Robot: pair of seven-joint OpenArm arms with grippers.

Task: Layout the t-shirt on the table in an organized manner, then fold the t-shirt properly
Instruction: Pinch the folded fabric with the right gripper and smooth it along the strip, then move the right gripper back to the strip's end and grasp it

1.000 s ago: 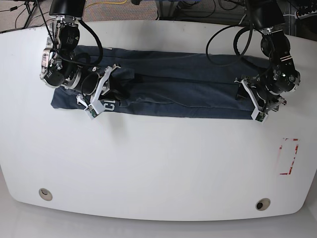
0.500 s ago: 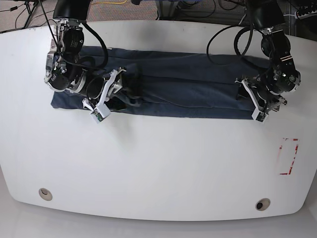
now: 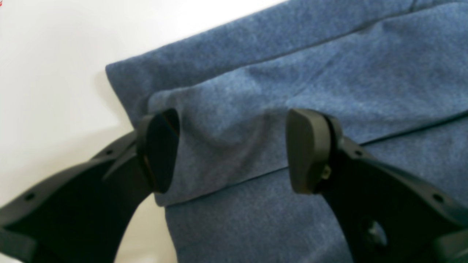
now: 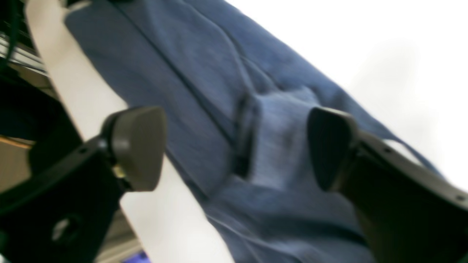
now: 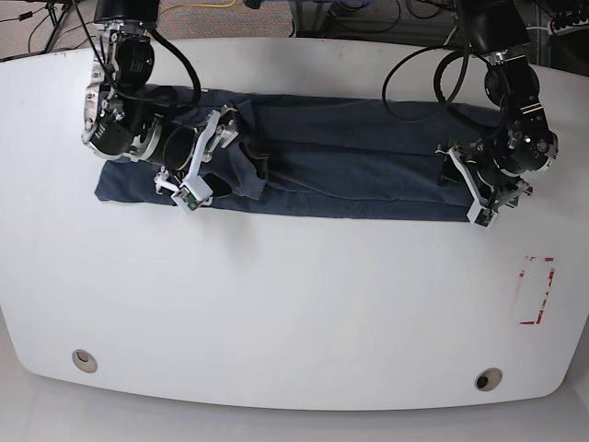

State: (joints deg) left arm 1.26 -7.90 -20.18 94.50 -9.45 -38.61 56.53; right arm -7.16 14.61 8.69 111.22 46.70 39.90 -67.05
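Both arms are black, built of rounded joint housings with loose black cables looping along them, and each ends in white bracket pieces near the wrist. The left gripper (image 3: 232, 149) has matte black fingers with small screw holes and dark, rounded, shield-shaped pads (image 3: 305, 149). The right gripper (image 4: 234, 148) looks alike, with a brass-coloured screw beside one grey-black pad (image 4: 137, 146).

Bright, even light; blurred wrist views
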